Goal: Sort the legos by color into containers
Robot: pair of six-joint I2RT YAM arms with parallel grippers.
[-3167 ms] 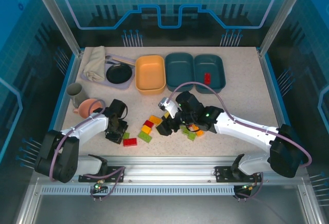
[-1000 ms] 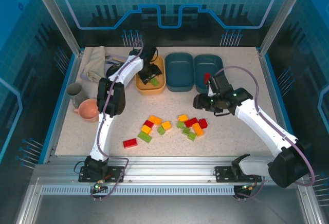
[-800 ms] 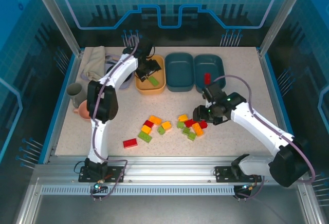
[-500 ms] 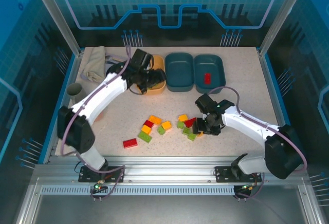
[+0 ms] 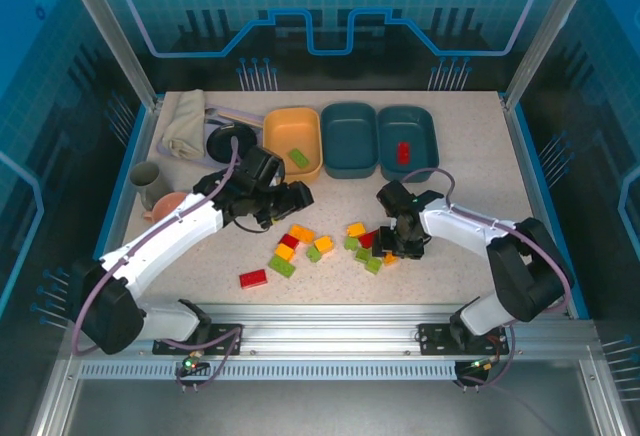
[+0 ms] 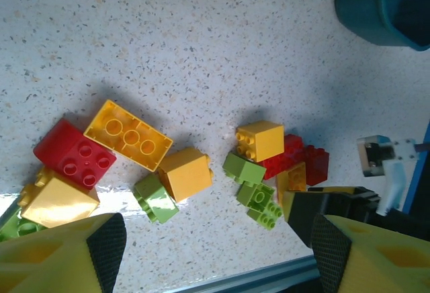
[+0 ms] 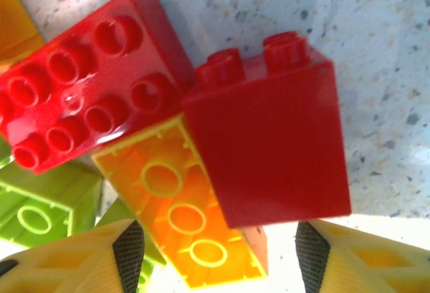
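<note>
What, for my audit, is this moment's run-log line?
left fingers open above bricks | right fingers open over tilted red brick | lime brick in orange-yellow tub | red brick in right teal tub

The legos (image 7: pixel 80 115) were hard plastic, smooth and glossy, with bright glints on the red studs. The table (image 6: pixel 201 44) looked like speckled stone, matt and finely grained. The containers (image 5: pixel 348 146) were smooth plastic with a dull sheen. The cloth (image 5: pixel 184 121) was soft and creased, and the rail (image 5: pixel 330 318) was brushed metal.

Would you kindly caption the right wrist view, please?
Right pincer, jaws apart, over a tilted red brick, an upturned orange-yellow brick and a flat red brick.
</note>
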